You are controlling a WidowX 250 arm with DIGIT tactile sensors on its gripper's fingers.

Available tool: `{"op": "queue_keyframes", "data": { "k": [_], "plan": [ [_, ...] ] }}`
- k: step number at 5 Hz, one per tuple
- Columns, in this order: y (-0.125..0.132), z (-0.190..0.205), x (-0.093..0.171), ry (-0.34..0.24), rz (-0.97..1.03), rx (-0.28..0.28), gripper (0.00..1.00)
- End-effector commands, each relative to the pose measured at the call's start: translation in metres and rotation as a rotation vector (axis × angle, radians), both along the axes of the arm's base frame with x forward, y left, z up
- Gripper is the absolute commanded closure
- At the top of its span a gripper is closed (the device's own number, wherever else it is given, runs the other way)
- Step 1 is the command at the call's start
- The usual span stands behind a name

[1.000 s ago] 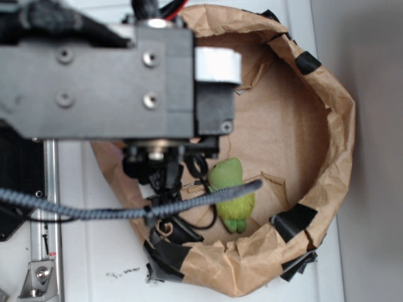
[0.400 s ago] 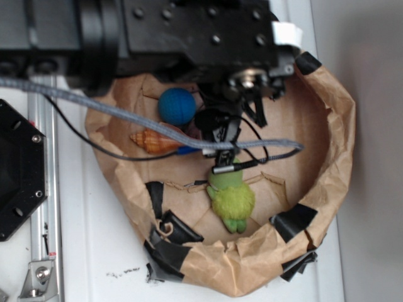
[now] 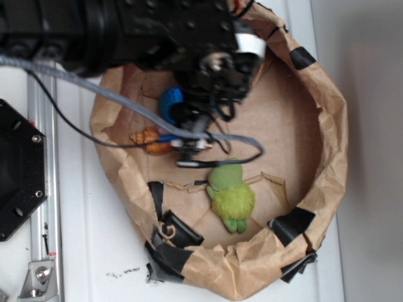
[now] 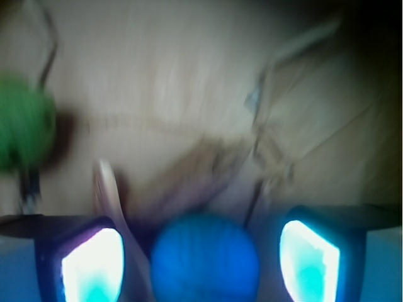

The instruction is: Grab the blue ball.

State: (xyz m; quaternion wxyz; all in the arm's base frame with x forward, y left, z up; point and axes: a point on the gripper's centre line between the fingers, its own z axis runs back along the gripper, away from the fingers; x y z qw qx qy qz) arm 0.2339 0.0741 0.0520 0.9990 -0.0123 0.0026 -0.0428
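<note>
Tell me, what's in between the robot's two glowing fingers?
The blue ball sits between the gripper's two fingers, which stand apart on either side. The wrist view shows it, though blurred.

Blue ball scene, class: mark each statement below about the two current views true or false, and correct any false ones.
1. The blue ball sits between the two fingers of the claw. True.
2. The green plush toy lies outside the paper bowl. False: it lies inside it.
3. A seashell lies beside the ball. True.
4. The claw is clamped on the plush toy. False: the toy lies apart from it, untouched.
</note>
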Motion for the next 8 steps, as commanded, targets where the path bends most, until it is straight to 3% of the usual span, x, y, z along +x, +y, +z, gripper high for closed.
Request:
{"op": "queue_keyframes", "data": {
  "k": [1, 2, 3, 4, 5, 7, 8],
  "plan": [
    [0.012, 0.017, -0.014, -0.115, -0.084, 0.035, 0.00],
    [0.013, 0.011, -0.016, -0.159, -0.143, 0.107, 0.00],
    [0.021, 0.003, -0.012, -0.129, -0.102, 0.116, 0.00],
    [0.022, -0.005, 0.007, -0.084, -0.005, 0.098, 0.12],
    [0.021, -0.005, 0.024, -0.064, 0.054, 0.081, 1.00],
    [0.034, -0.015, 0.039, -0.037, 0.118, 0.138, 1.00],
    [0.027, -0.006, 0.037, -0.061, 0.111, 0.130, 1.00]
  ]
}}
